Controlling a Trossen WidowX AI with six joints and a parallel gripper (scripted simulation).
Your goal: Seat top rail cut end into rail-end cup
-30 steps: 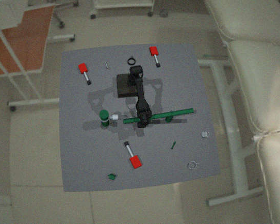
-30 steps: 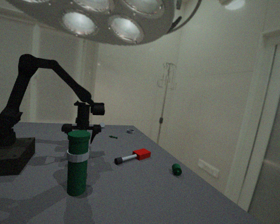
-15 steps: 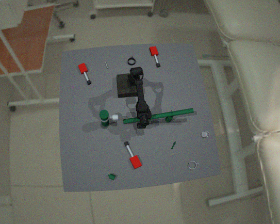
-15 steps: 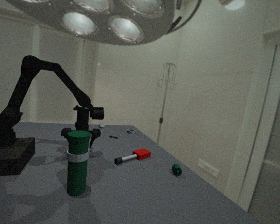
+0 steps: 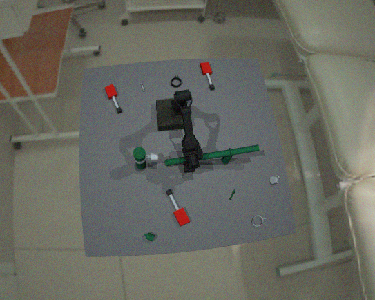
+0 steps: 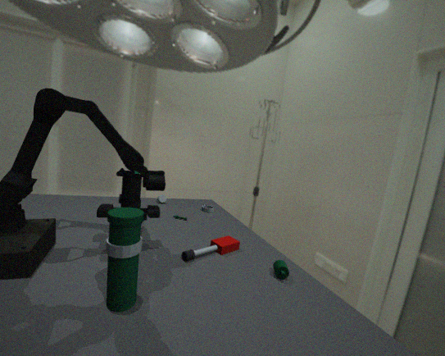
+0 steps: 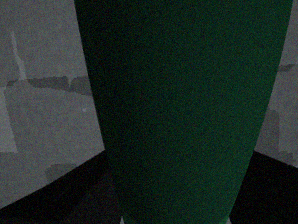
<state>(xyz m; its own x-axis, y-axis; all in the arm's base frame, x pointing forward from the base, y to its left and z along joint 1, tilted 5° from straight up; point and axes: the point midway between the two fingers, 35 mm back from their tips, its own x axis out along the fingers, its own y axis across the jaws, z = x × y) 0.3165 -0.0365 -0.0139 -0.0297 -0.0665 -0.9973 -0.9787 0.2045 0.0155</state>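
Note:
The green rail [image 5: 243, 150] [image 7: 185, 100] runs through the loop cap [image 5: 226, 160] on its small green post. The rail's left end stands a short way right of the white rail-end cup [image 5: 154, 157], with a gap between them. The cup hangs on the right side of the big green post [image 5: 139, 152] [image 6: 122, 279], which stands upright. The pale brace band [image 6: 124, 248] is around its upper part, below the cap. My gripper [image 7: 169, 152] is shut on the rail, left of the loop cap, a finger against each side. The post hides the fingertips in the exterior view.
The robot base [image 5: 167, 121] is behind the rail. A red-headed tool [image 5: 181, 217] [image 6: 226, 244] lies in front; two more [image 5: 110, 91] [image 5: 206, 68] lie at the back. A green fitting [image 5: 150, 236] [image 6: 281, 269] lies near the front edge. A white cap [image 5: 274, 180] lies at the right.

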